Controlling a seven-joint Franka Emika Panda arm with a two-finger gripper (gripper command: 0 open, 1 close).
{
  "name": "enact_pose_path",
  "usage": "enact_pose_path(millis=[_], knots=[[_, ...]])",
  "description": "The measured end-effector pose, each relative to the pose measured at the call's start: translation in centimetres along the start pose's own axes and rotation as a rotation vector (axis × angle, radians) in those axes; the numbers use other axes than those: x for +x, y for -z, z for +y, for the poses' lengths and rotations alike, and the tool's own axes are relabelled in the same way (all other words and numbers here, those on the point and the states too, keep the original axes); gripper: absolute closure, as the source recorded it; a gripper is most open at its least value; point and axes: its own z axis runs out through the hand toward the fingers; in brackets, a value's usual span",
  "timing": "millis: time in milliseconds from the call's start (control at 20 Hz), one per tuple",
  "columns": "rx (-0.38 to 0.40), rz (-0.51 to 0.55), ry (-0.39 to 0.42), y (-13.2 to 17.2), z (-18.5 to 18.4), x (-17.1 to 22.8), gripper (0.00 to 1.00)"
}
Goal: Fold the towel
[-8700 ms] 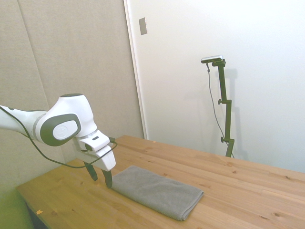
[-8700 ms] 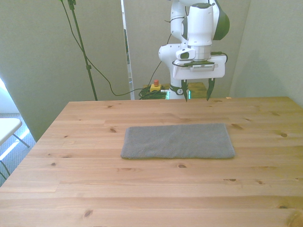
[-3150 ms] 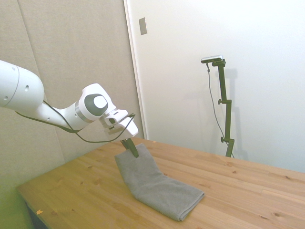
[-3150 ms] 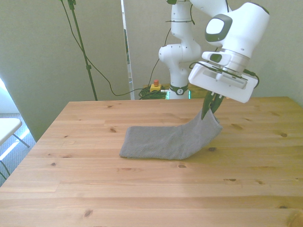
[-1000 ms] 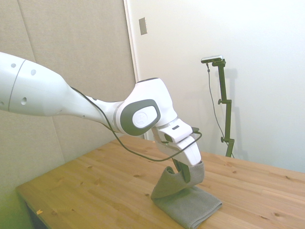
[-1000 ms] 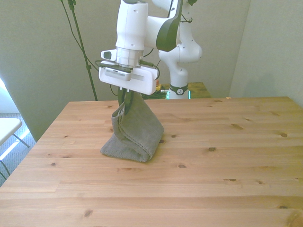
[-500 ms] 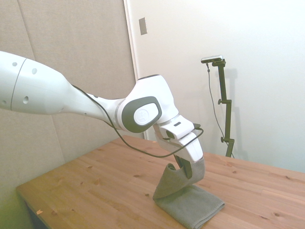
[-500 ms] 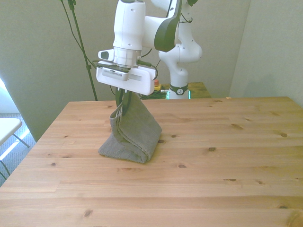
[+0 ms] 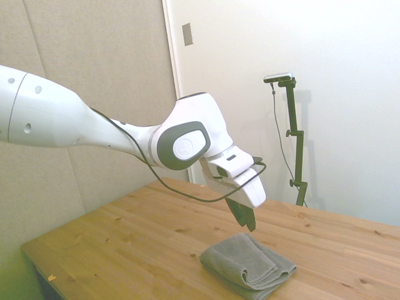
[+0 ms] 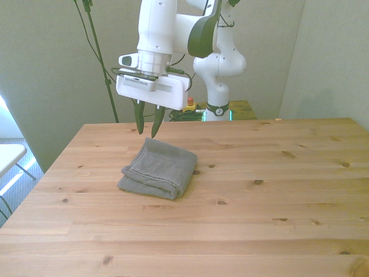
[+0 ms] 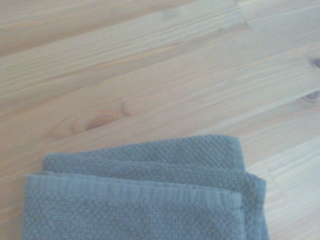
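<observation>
Towel (image 10: 157, 167) released since half a second ago: raised end dropped, gripper (image 10: 147, 127) lifted clear with fingers now apart.

Grey towel is seen lying doubled over on the wooden table (image 10: 259, 219), toward the front view's left, its upper layer skewed so the edges do not line up. In the side view the towel (image 9: 249, 267) is shown as a loose, bunched stack near the table's near edge, and the gripper (image 9: 245, 219) is held just above it, nothing between the fingers, not touching the cloth. In the wrist view, three stacked layers of towel (image 11: 145, 205) are shown with a hemmed edge on top and bare table planks (image 11: 150, 75) beyond them.
</observation>
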Motion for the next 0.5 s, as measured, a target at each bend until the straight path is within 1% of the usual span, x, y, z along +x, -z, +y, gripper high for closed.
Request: enact_pose_path(millis=[50, 150, 250, 350, 500], knots=[[0.017, -0.028, 0.022, 0.2, 0.1, -0.6, 0.0], [0.045, -0.09, 0.094, 0.8, 0.3, -2.7, 0.0], [0.06, -0.128, 0.173, 1.5, 0.8, -6.2, 0.0], [0.073, -0.143, 0.217, 2.3, 1.8, -10.0, 0.0], [0.091, -0.149, 0.265, 3.5, 4.5, -14.7, 0.0]])
